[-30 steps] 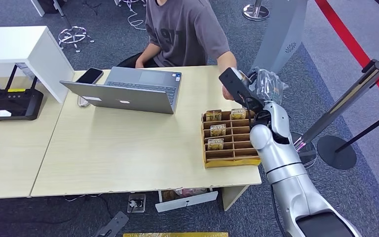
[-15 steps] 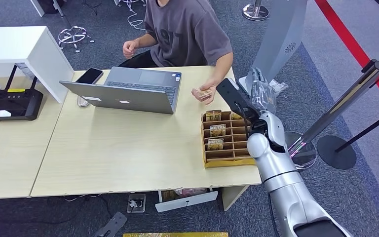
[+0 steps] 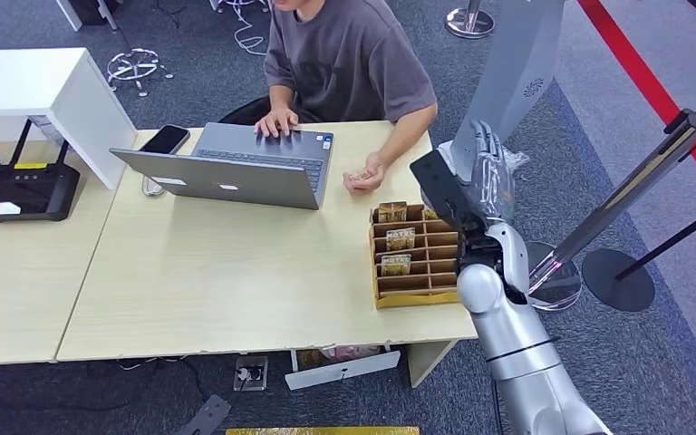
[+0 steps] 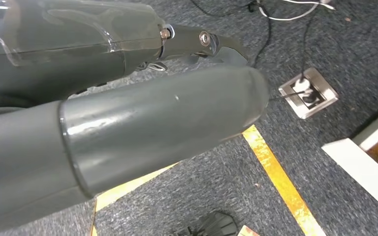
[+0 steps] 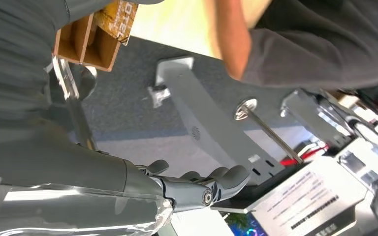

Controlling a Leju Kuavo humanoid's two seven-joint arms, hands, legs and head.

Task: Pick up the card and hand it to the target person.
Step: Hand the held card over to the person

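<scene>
Grey right hand [image 3: 488,172] raised beyond worktop [image 3: 236,272] far-right corner, fingers apart, holding nothing. Just beside it, cardboard organizer [image 3: 417,258] with cards in slots. Card [image 3: 360,174] in person's hand [image 3: 365,176] resting on worktop near laptop [image 3: 236,168]. Left hand [image 4: 128,113] above carpet, empty.

Light wooden table [image 3: 217,290] carries open laptop [image 3: 236,168]; phone [image 3: 164,139]; compartmented card rack [image 3: 414,258].

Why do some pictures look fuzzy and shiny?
Head view: sharp and evenly lit, soft shadows under the laptop. Left wrist view: the left hand sits so close it looks huge and shows a pale gleam; the carpet is soft. Right wrist view: the right hand is clear, the person's sleeve blurred, the background washed out.
</scene>
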